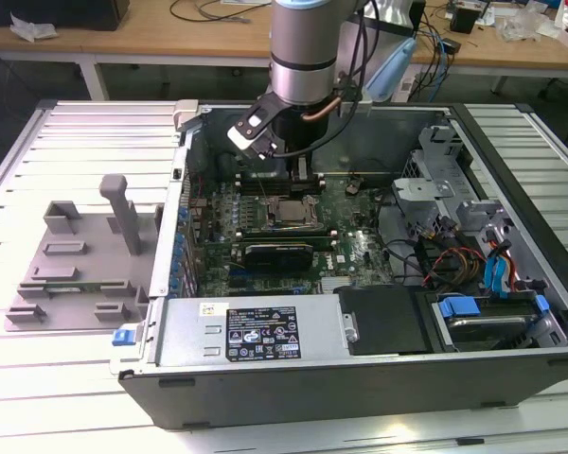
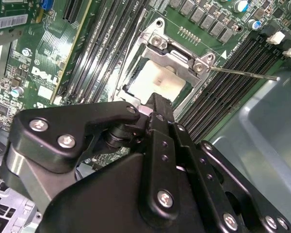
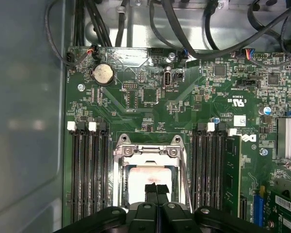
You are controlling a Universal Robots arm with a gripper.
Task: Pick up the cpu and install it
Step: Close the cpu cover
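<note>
The cpu point(image 3: 139, 177) is a pale square chip lying flat inside the open metal socket frame point(image 3: 148, 151) on the green motherboard. The second wrist view shows the cpu point(image 2: 153, 80) within the socket frame point(image 2: 177, 56) too. My gripper point(image 3: 156, 187) hangs just above the chip's near edge. Its two black fingertips are pressed together, with nothing between them. In the second wrist view my gripper point(image 2: 157, 101) covers part of the chip's edge. In the exterior view the arm reaches down into the open computer case, and my gripper point(image 1: 286, 163) is over the socket point(image 1: 286, 210).
Black memory slots point(image 3: 87, 170) flank the socket on both sides, and a thin latch rod point(image 2: 242, 73) sticks out beside it. The case wall point(image 3: 24, 121) stands close by. A grey fixture point(image 1: 76, 260) sits at the exterior view's left. Cables and drive bays point(image 1: 473, 265) fill the right.
</note>
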